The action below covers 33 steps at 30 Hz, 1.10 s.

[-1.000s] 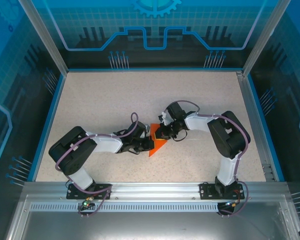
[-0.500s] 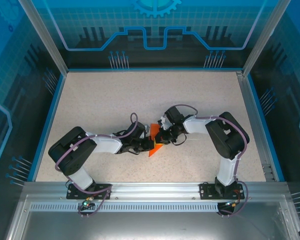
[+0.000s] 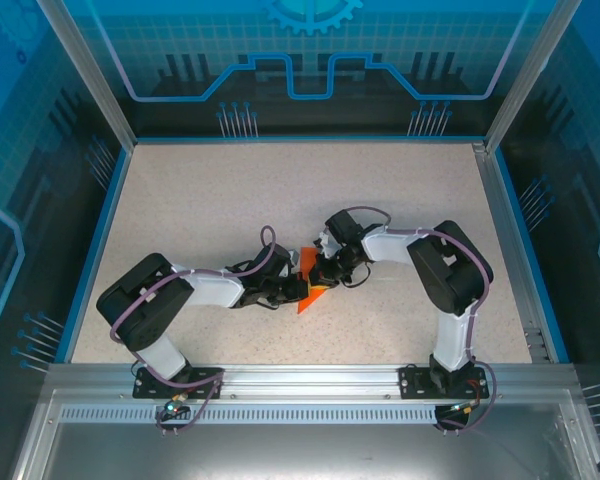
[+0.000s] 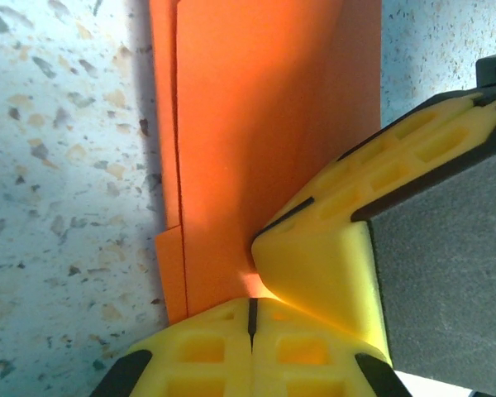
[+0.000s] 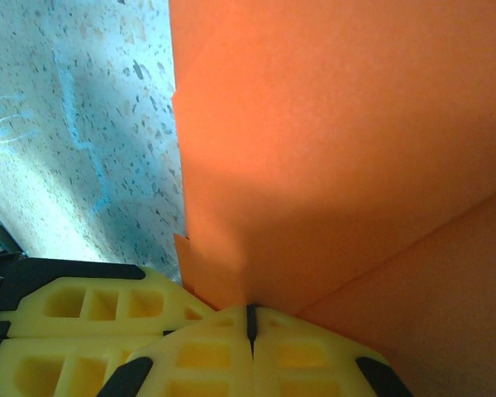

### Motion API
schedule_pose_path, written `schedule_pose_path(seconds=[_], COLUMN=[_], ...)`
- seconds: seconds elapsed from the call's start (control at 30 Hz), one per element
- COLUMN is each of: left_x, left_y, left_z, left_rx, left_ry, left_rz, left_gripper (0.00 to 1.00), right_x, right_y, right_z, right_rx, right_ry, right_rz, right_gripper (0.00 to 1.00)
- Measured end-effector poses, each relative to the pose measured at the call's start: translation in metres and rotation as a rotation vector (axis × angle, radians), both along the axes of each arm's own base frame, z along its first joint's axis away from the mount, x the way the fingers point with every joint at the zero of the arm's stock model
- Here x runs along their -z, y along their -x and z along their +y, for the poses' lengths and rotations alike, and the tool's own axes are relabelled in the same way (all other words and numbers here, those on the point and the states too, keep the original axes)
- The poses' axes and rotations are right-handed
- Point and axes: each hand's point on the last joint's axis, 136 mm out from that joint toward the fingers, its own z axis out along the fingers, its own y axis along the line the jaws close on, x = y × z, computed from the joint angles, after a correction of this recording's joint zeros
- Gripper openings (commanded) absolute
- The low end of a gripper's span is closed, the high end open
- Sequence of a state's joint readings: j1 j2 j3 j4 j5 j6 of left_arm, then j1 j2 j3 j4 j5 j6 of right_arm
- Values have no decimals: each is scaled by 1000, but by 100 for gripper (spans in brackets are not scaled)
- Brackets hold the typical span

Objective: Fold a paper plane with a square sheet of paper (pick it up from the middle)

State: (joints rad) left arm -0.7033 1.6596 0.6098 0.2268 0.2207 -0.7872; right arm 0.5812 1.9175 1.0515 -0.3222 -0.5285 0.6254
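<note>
1. Two hands meet close together near the middle of the counter [image 3: 180, 210], tip to tip, with the orange paper [image 3: 309, 298] between them.
2. Left hand [image 4: 250, 308]: fingers pressed together with no gap at the seam. The paper's near edge runs right into the tips, so it looks pinched there.
3. Right hand [image 5: 250, 314]: fingers likewise pressed together. The paper rises straight out of the closed tips and looks pinched at its edge.
4. From the left wrist, the paper stretches ahead of the tips as a folded piece. Stacked layers show as stepped edges along its left side, with a small notch near the hand.
5. One yellow finger of the right hand comes in from the right in that view, its tip touching the paper just beside the left tips.
6. From the right wrist, a crease runs up and to the right across the paper. The left fingers sit just left of the right tips.
7. From above, a pointed corner of the paper sticks out toward the arm bases, just below both hands.
</note>
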Motion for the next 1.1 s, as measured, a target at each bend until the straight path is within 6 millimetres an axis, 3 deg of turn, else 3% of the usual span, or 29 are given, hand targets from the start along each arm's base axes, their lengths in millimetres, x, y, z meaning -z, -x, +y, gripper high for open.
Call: schedule_pose_path(seconds=[0.27, 0.67, 0.93, 1.1], left_x=[0, 0, 0, 0], left_y=[0, 0, 0, 0], left_z=[0, 0, 0, 0], left_rx=[0, 0, 0, 0], left_ry=[5, 5, 5, 4], left_rz=[-6, -6, -6, -5], left_gripper=[0, 0, 0, 0], right_x=[-1, -2, -4, -17], right_y=[-3, -41, -41, -38], right_z=[-1, -18, -16, -6], right_rx=[9, 95, 91, 68], right_ry=[8, 37, 31, 5], right_rz=[10, -59, -65, -98], right_gripper=[5, 7, 9, 10])
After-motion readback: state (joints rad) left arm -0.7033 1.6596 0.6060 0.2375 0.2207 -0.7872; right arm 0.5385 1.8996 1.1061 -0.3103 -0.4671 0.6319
